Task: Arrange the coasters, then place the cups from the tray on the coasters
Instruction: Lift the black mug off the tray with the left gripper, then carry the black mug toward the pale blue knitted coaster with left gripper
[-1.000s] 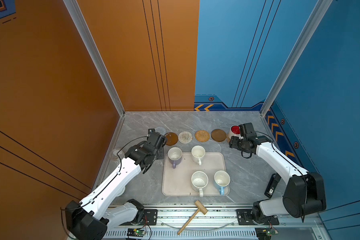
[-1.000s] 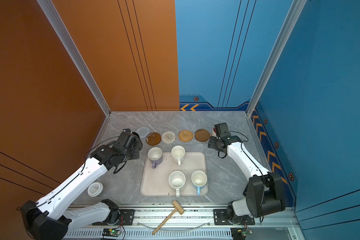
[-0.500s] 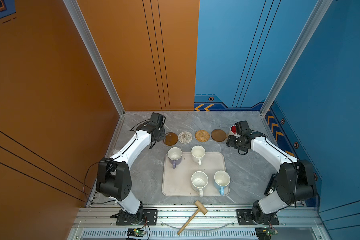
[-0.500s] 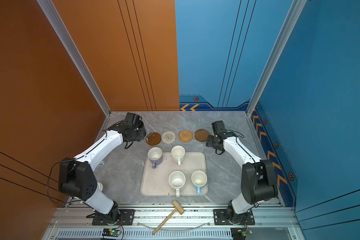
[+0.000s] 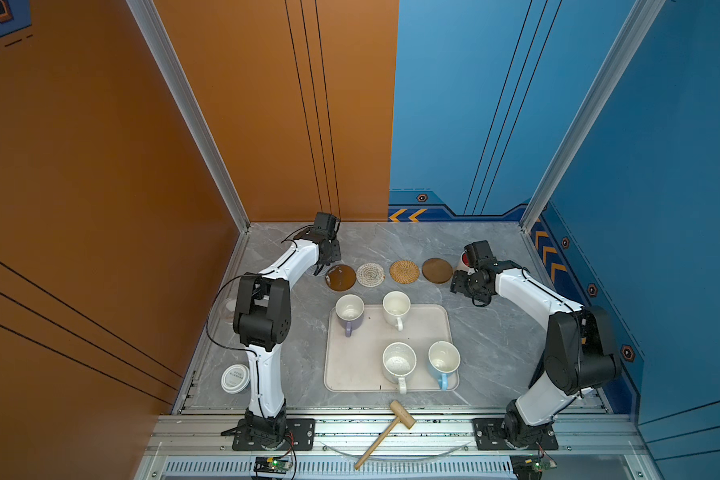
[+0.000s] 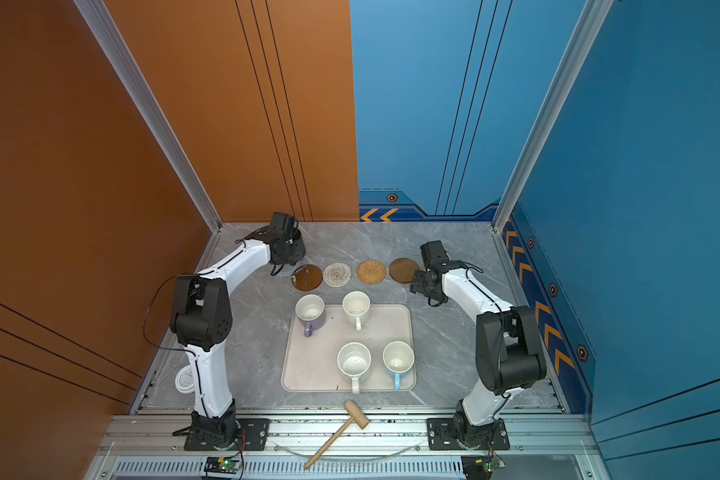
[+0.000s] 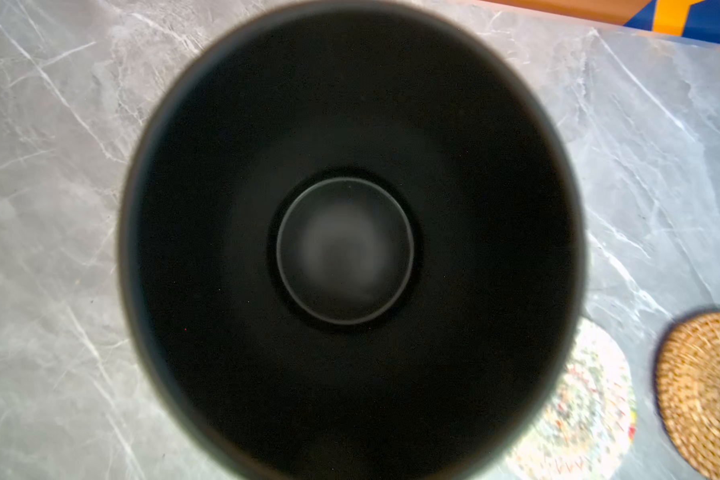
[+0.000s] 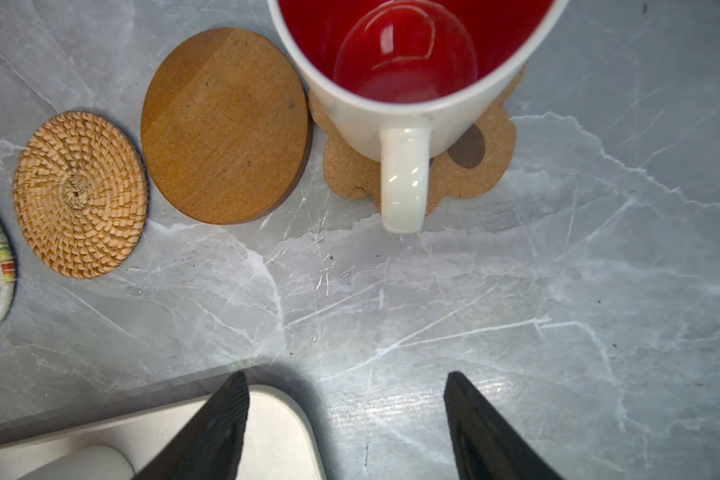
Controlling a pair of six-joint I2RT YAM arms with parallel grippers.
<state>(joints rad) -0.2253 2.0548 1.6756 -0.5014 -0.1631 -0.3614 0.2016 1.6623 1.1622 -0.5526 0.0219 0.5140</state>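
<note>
The black cup (image 7: 346,249) fills the left wrist view, held by my left gripper (image 5: 328,255), which is shut on it at the far left end of the coaster row. A grey woven coaster (image 5: 316,271) peeks out under that gripper. Beside it lie a brown disc (image 5: 340,277), a woven round (image 5: 370,274), a rattan coaster (image 5: 404,272) and a second brown disc (image 5: 437,270). The white cup with red inside (image 8: 404,83) stands on the paw-shaped coaster (image 8: 474,166). My right gripper (image 8: 346,415) is open and empty, a little way off from its handle. The tray (image 5: 350,374) holds lavender (image 5: 349,309), cream-white (image 5: 396,305), speckled (image 5: 399,361) and light blue (image 5: 444,357) cups.
A wooden mallet (image 5: 391,424) lies on the front rail. A white round lid (image 5: 234,378) and a clear glass piece (image 5: 227,307) sit by the left wall, behind my left arm. Orange and blue walls close in the table at the back and sides.
My left gripper has carried the black cup from beside the tray toward the back, over the end coaster. My right gripper has drawn back slightly from the red-inside cup.
</note>
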